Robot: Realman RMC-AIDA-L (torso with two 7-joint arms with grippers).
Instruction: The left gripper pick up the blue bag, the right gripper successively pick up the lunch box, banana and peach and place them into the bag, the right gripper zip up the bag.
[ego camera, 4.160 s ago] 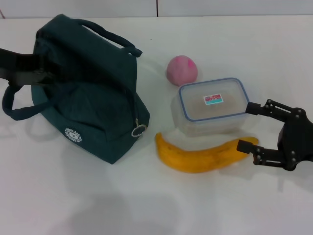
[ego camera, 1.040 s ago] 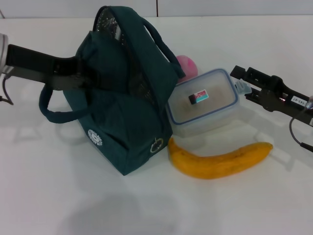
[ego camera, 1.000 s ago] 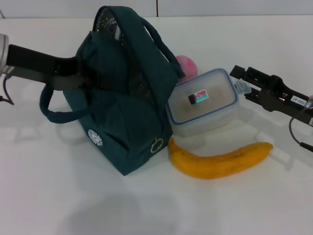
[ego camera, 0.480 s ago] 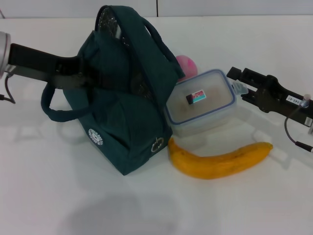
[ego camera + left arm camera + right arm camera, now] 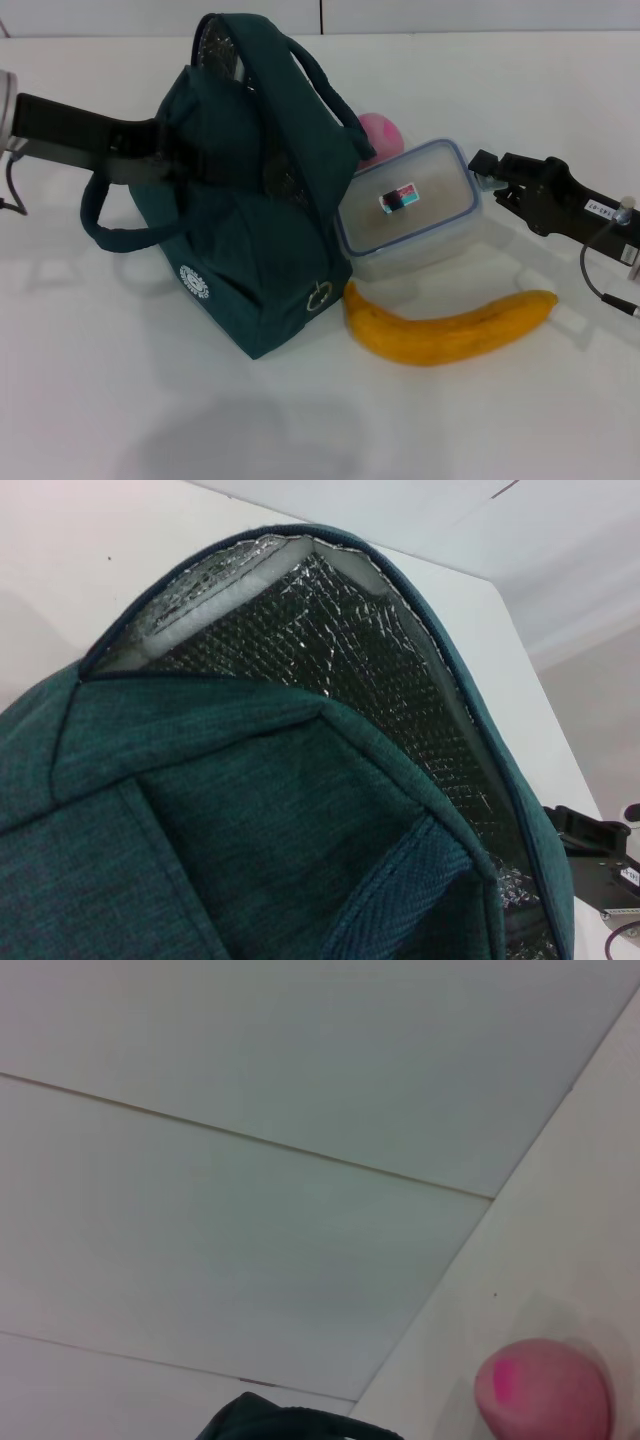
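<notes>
My black left gripper [image 5: 165,150] pinches the dark teal fabric blue bag [image 5: 250,240], propping its foil mouth open. Right of the bag, my right gripper [image 5: 487,172] is closing at the end of the clear blue-rimmed lunch box [image 5: 405,210].

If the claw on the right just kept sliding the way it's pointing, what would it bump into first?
The right gripper points toward the lunch box and already sits at its end, so that comes first. Beyond it stands the blue bag, though depth is hard to judge.
</notes>
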